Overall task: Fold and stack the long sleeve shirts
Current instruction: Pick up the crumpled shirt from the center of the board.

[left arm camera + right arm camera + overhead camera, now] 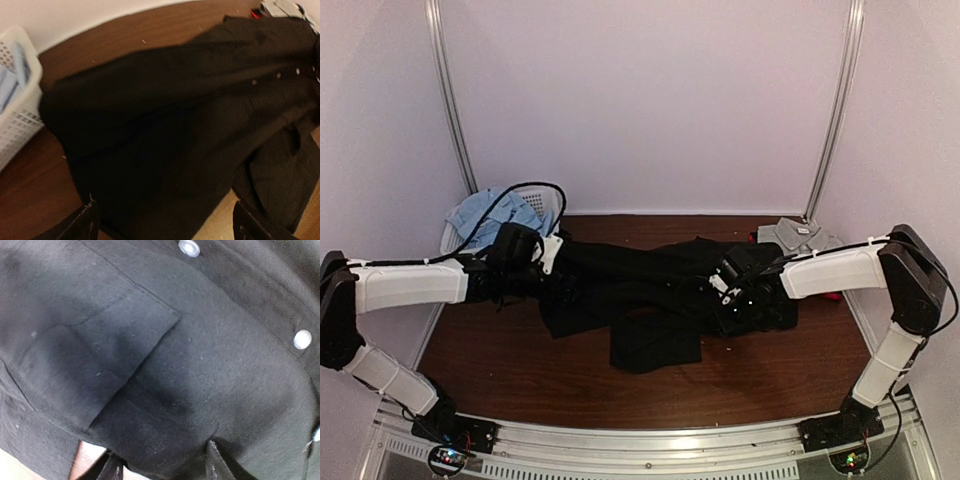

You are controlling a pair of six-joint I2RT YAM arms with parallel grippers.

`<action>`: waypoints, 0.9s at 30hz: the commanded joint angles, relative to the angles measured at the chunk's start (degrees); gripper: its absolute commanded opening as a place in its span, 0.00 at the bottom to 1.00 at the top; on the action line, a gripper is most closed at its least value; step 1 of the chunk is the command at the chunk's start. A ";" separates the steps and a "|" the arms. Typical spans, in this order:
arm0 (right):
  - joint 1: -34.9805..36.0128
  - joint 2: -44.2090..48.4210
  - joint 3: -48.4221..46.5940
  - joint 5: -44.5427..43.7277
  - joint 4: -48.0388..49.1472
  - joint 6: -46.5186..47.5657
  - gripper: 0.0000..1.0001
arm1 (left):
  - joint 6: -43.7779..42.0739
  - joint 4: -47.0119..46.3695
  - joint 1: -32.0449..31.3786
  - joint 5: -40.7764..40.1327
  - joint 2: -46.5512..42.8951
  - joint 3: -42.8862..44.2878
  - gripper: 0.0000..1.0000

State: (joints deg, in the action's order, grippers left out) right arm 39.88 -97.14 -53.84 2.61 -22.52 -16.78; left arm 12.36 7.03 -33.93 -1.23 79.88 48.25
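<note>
top external: black shirt (640, 275) on brown table (520, 370), white walls (650, 100); left gripper (167, 222) spread, right gripper (162, 467) unclear.

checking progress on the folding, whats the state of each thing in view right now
black shirt: spread out unfolded on the table
grey shirt: looks folded, far right corner
basket: upright, far left
light blue shirt: crumpled in the basket
left gripper: open above the black shirt
right gripper: down on the black shirt, grip unclear
</note>
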 commanded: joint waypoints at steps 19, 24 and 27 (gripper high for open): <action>-9.56 0.09 -10.38 -4.29 -7.08 5.88 0.27 | -5.37 0.50 -10.36 2.92 17.58 -0.09 0.81; -9.58 -0.90 -9.83 -3.39 -6.35 5.96 0.28 | -5.55 0.36 -11.53 3.93 17.94 -0.89 0.77; -9.58 -0.86 -9.88 -2.91 -6.21 5.88 0.28 | -3.20 2.06 -11.66 2.14 19.14 -0.47 0.69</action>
State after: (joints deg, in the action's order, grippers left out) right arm 30.48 -97.32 -63.61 -0.86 -28.93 -11.66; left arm 7.57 7.60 -45.12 1.15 97.17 47.07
